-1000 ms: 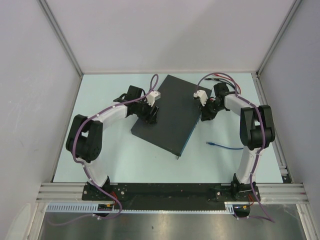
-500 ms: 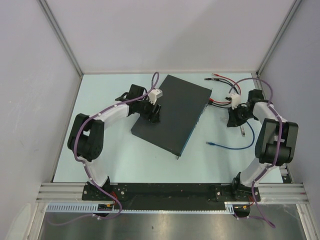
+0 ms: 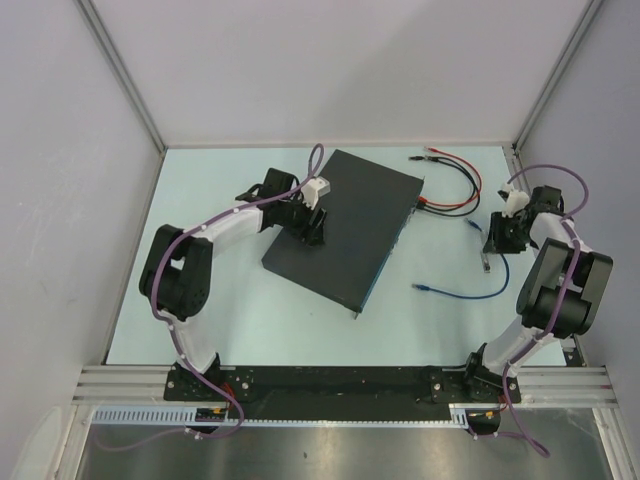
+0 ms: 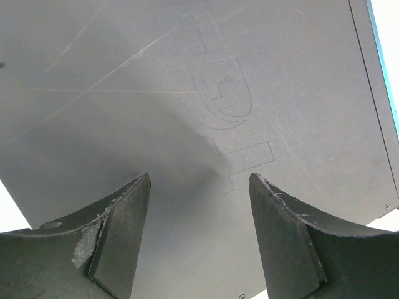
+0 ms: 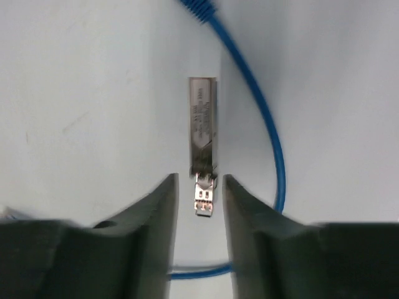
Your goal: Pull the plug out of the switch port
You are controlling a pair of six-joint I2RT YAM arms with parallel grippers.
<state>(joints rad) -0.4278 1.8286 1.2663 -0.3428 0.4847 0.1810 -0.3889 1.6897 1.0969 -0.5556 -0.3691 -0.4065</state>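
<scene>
The switch [image 3: 350, 225] is a large flat dark-grey box lying askew mid-table. My left gripper [image 3: 308, 228] is open, with its fingers above the switch's left part; the left wrist view shows the grey top [image 4: 218, 81] between the spread jaws of the gripper [image 4: 199, 180]. My right gripper [image 3: 494, 243] is at the table's right side, away from the switch. It is open, low over a small metal plug [image 5: 202, 124] that lies flat on the table. The plug's near end sits between the fingertips [image 5: 199, 187], with a gap on both sides. The plug also shows in the top view [image 3: 484, 262].
A blue cable [image 3: 470, 292] curves on the table beside the plug, and shows close in the right wrist view [image 5: 268, 137]. Red and black cables [image 3: 455, 190] run from the back right to the switch's right edge. Walls enclose the table on three sides.
My right arm swung from the switch's right edge out to the right side of the table and now sits over the plug. The left arm has hardly moved.
</scene>
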